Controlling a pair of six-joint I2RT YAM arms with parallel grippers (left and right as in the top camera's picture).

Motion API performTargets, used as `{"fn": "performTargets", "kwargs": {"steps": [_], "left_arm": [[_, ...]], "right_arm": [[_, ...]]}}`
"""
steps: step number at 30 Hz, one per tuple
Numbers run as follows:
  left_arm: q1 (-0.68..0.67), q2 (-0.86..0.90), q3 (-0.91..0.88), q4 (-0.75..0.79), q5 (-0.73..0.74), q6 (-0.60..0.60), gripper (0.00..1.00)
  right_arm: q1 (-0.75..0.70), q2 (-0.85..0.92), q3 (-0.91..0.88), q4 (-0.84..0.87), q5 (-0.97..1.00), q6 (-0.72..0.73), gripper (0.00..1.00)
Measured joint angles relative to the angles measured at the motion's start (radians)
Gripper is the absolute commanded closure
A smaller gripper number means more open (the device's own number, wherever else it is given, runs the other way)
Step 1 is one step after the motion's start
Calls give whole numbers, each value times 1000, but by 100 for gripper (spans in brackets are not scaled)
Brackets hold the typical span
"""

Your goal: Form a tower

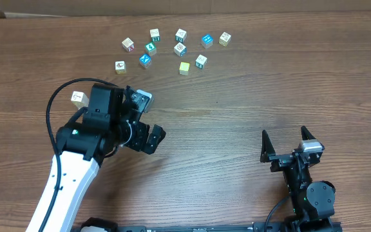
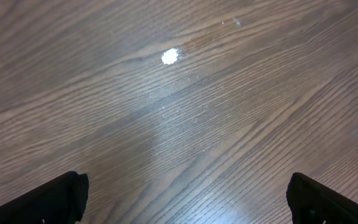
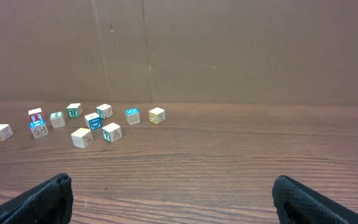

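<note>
Showing white top with small mark: tower (image 1: 78,98).

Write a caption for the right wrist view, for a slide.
Open right gripper facing small cubes scattered on the wooden table.

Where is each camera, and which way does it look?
Overhead: above the table, looking straight down; the left arm, right arm and loose cubes show.
Left wrist: on the left arm, facing down at bare wood; the left fingers, open, show.
Right wrist: on the right arm, facing level across the table toward a brown backdrop; the right fingers, open, show.
Shared: overhead and right wrist both see the loose cubes.
</note>
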Motion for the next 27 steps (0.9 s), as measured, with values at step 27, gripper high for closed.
{"fn": "performTargets", "kwargs": {"steps": [27], "left_arm": [[0,-256,-258,92,0,0,0]], "right_arm": [[0,0,0,0,0,0,0]]}}
